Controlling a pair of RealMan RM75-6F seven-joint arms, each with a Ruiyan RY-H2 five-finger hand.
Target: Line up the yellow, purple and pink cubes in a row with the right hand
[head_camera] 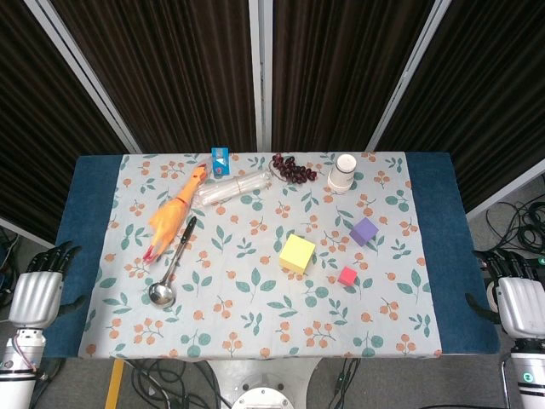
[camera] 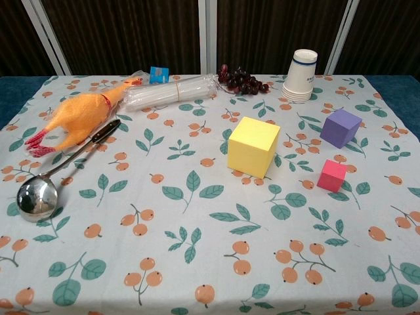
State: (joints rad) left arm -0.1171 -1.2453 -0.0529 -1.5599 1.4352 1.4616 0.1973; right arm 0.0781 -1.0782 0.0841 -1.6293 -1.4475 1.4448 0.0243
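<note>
A large yellow cube (head_camera: 296, 253) (camera: 253, 146) stands on the floral cloth near the table's middle. To its right and further back sits a purple cube (head_camera: 364, 230) (camera: 340, 128). In front of that lies a small pink cube (head_camera: 347, 276) (camera: 331, 175). The three cubes are apart from one another. My right hand (head_camera: 518, 300) hangs off the table's right edge, fingers apart, holding nothing. My left hand (head_camera: 38, 285) rests off the left edge, also empty. Neither hand shows in the chest view.
A rubber chicken (head_camera: 174, 216) (camera: 77, 117) and a metal ladle (head_camera: 170, 268) (camera: 47, 184) lie at the left. At the back are a clear plastic packet (head_camera: 234, 187) (camera: 170, 90), a blue box (head_camera: 221, 159), grapes (head_camera: 292, 169) (camera: 244, 81) and stacked paper cups (head_camera: 342, 173) (camera: 301, 75).
</note>
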